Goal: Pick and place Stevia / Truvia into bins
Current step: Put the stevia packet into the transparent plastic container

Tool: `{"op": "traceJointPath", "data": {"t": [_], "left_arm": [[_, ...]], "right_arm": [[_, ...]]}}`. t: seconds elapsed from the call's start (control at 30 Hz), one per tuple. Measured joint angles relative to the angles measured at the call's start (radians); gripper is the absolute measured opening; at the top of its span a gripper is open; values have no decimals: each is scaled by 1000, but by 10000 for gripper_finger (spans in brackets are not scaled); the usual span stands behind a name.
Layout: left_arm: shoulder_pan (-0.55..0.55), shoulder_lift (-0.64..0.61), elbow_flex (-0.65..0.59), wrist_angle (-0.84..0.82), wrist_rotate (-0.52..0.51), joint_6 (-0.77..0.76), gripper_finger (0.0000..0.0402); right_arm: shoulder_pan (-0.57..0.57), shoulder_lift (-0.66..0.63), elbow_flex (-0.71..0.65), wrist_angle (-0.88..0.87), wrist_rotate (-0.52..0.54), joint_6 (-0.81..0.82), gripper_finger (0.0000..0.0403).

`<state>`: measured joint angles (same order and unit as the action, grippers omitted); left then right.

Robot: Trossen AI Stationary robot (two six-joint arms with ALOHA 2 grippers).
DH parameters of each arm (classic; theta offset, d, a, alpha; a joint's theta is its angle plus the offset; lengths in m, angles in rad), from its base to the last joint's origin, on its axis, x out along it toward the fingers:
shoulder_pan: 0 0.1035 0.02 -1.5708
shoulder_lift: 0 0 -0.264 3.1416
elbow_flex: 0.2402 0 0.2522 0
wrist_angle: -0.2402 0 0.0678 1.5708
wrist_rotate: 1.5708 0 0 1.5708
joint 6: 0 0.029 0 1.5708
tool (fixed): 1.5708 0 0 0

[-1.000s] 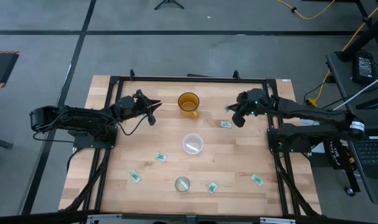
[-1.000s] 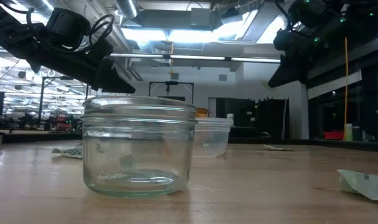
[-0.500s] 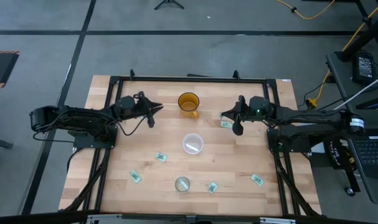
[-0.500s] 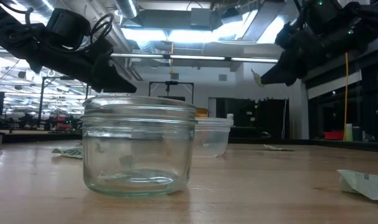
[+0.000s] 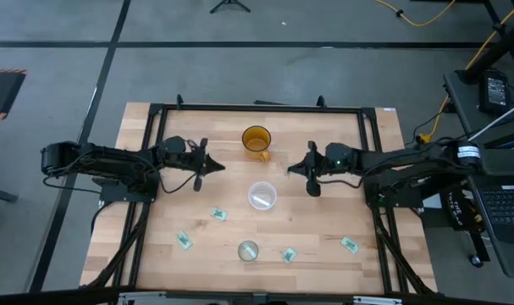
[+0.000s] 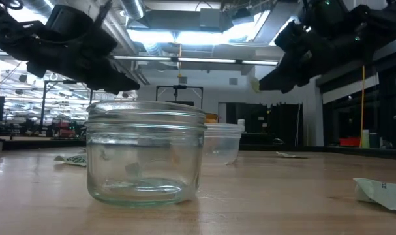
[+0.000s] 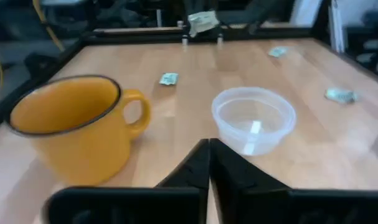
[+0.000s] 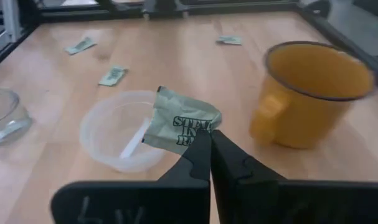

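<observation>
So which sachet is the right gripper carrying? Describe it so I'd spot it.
Start at the orange mug near the table's far edge. Just right of it, the right gripper holds a crumpled green-and-white sachet above the table. The other sachets lie flat on the wood.

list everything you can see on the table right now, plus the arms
stevia sachets: four flat on the table, green and white, near edge, e.g.; a fifth, crumpled, pinched in the right hand
plastic tub: one, clear whitish, table centre, holds a white slip
glass jar: one, clear greenish, near edge
mug: one, orange, far side
table: one, light wood, black frame
left hand: shut, empty, left of the tub
right hand: shut on the sachet, right of the tub
</observation>
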<state>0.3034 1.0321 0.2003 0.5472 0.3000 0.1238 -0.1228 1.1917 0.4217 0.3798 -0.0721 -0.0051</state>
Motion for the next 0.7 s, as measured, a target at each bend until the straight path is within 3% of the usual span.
{"op": "traceJointPath", "data": {"t": [0.23,0.7], "left_arm": [[-87,0,0,-5,-61,133,2],[-106,0,0,3,-101,133,5]], "right_arm": [[76,118,145,-53,1,0,0],[153,261,517,-491,2,-86,0]]}}
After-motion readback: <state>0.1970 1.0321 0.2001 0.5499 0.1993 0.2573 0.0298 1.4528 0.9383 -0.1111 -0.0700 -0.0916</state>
